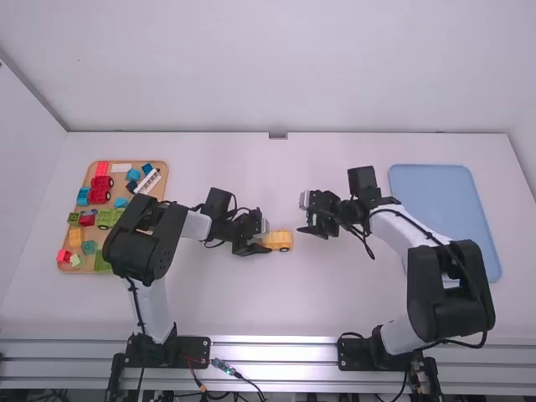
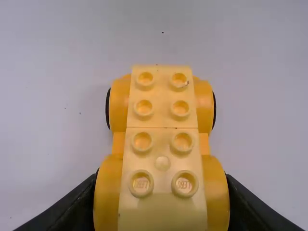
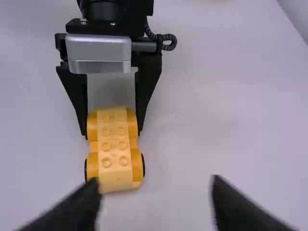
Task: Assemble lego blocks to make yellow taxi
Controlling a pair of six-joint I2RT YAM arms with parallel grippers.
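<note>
Two pale-yellow bricks (image 2: 162,113) are riding end to end on one yellow car base (image 2: 205,106), eight studs showing on top, and this little taxi is sitting near the centre in the high view! The left gripper (image 3: 113,126) is clamping one end by its sides, probably steadying the body while leaving the studs free. Right of it, the right gripper (image 1: 302,215) is hanging wide and empty, apart from the car, perhaps leaving room for a handover or a final press. Two trays are flanking the action: one wooden tray (image 1: 90,174) is holding spare blocks at the frame's left, one blue tray (image 1: 440,201) is lying at the right, likely awaiting the finished taxi.
</note>
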